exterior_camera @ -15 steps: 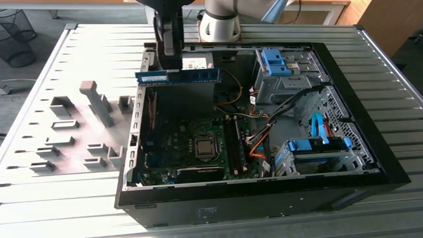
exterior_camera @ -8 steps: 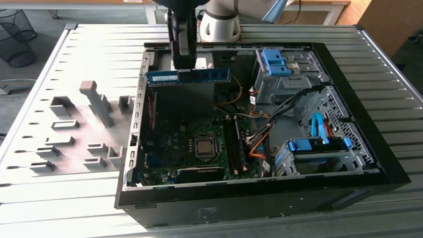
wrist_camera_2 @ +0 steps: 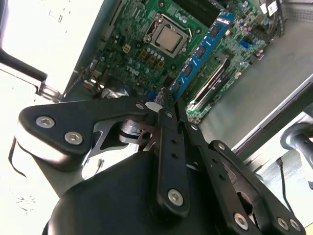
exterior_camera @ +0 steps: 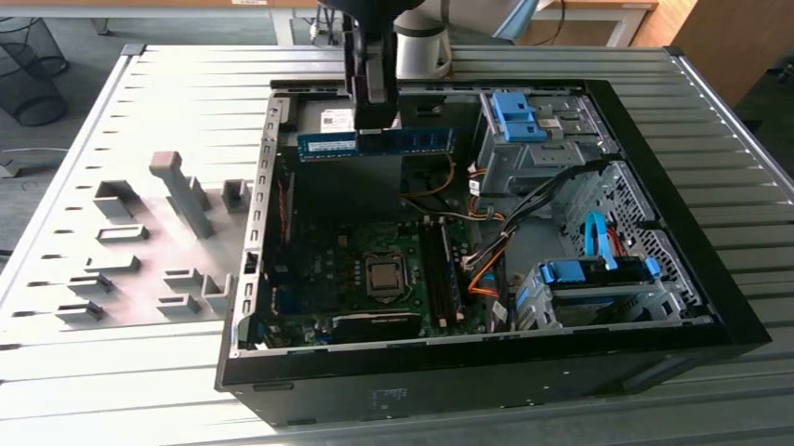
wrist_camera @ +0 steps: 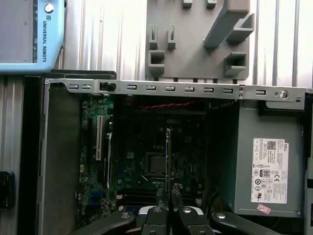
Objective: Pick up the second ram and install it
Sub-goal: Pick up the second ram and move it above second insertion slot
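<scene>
The second ram (exterior_camera: 422,141), a long blue-green stick with dark chips and a pale sticker, hangs level above the back of the open computer case (exterior_camera: 694,279). My gripper (exterior_camera: 374,125) is shut on its upper edge near the middle. In the second wrist view the second ram (wrist_camera_2: 200,54) runs out from my gripper (wrist_camera_2: 164,98) over the motherboard (wrist_camera_2: 142,29) and its processor socket. In the first wrist view the second ram (wrist_camera: 168,152) shows edge-on, held by my gripper (wrist_camera: 168,190). The dark memory slots (exterior_camera: 441,269) lie lower, beside the processor (exterior_camera: 386,275).
Grey plastic holder blocks (exterior_camera: 174,195) stand on the slatted table at the exterior view's left. Inside the case are blue drive cages (exterior_camera: 522,116) (exterior_camera: 596,274), orange and black cables (exterior_camera: 490,251) and a grey power supply (wrist_camera: 269,161). The case's metal rim (wrist_camera: 171,88) borders the opening.
</scene>
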Motion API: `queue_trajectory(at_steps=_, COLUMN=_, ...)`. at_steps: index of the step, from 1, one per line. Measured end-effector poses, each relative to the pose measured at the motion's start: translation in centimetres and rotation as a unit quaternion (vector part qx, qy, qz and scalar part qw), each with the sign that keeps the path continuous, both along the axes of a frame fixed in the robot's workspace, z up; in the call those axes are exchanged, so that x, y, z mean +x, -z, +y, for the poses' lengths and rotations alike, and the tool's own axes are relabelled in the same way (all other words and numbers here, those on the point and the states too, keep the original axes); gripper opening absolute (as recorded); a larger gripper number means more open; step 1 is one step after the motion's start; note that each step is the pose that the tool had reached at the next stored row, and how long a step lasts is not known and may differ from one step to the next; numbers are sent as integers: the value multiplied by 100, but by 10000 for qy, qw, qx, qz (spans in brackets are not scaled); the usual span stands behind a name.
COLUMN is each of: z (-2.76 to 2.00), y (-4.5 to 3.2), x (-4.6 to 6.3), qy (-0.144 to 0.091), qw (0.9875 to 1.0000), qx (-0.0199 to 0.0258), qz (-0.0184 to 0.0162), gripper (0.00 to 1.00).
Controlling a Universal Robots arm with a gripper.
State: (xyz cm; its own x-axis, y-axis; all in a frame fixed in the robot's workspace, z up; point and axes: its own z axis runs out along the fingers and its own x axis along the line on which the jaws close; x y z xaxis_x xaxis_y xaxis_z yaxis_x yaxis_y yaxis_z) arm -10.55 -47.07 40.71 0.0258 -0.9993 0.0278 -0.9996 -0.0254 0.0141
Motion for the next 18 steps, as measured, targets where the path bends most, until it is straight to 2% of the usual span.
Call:
queue_trajectory(at_steps=10, z=0, y=0, x=156, qy=0, qw=10000, qx=0, qz=0, gripper=14)
queue_trajectory(at_steps=18, z=0, y=0, x=323, qy=0, qw=10000, qx=0, qz=0, gripper=14)
